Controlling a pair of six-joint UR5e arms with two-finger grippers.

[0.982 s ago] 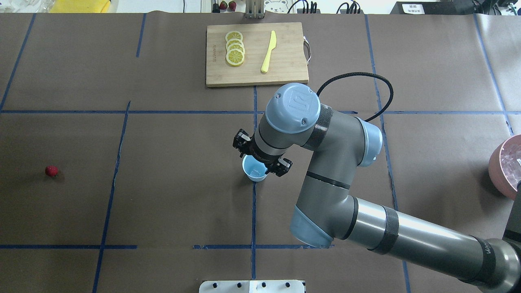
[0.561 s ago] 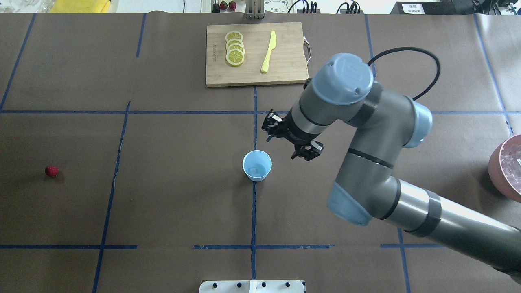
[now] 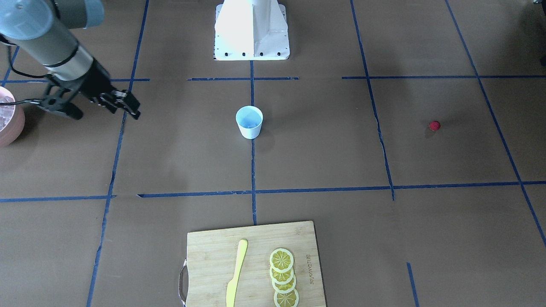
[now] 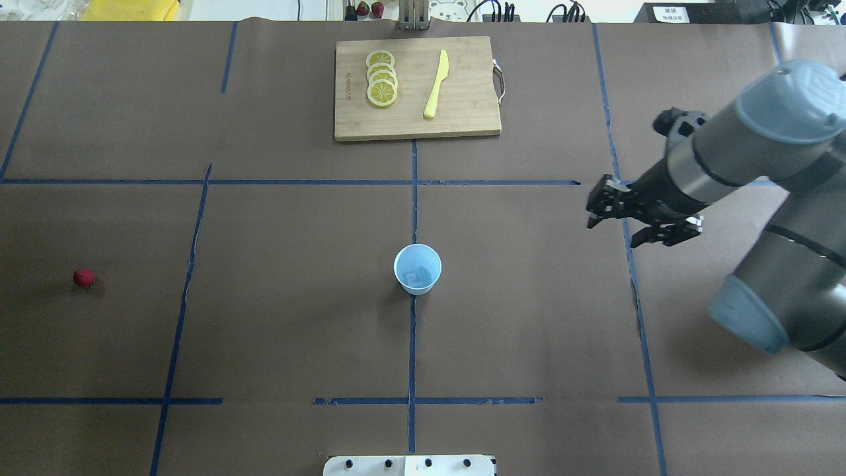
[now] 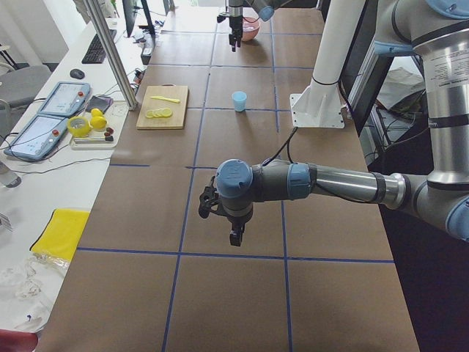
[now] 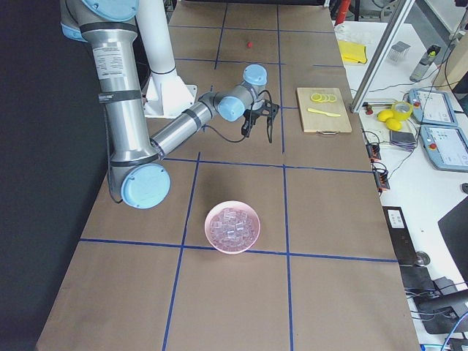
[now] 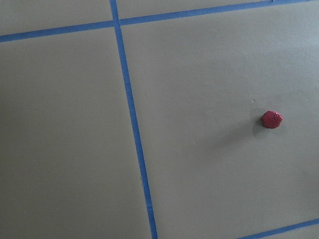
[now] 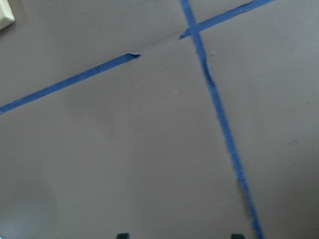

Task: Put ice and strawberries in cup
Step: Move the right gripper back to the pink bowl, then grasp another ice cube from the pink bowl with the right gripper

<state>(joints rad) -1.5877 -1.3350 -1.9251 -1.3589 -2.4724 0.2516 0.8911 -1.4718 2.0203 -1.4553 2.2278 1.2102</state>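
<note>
Pale-blue plastic marks the cup [image 4: 417, 269], which is stood upright at the middle of the tabletop [image 4: 277, 330], on a blue tape line [image 4: 411, 344]. Inside it what appears to be a single cube of ice [image 4: 414, 276] can be made out, though the patch is too small for certainty. A second ago the right end effector [image 4: 615, 228] was poised directly over the rim. It has since been lifted clear and carried well to the right, and is now seen with its fingers spread apart and nothing between them. A release into the cup is therefore judged to have been completed. The arm is taken to be on its way back toward the pink bowl [image 6: 206, 228] of remaining cubes at the right end of the tabletop, either for another piece or to retire.

The strawberry [image 4: 83, 277] has not been moved. It is left lying alone far to the left, well apart from the cup, so that half of the task is not yet begun. It is framed in the left wrist view, and the left end effector [image 5: 236, 236] is hung over that end of the tabletop. Whether it is open or closed cannot be told, since it is shown only from the side. The cutting board [image 4: 416, 86] with its lemon slices [image 4: 381, 78], at the far edge, is left untouched.
</note>
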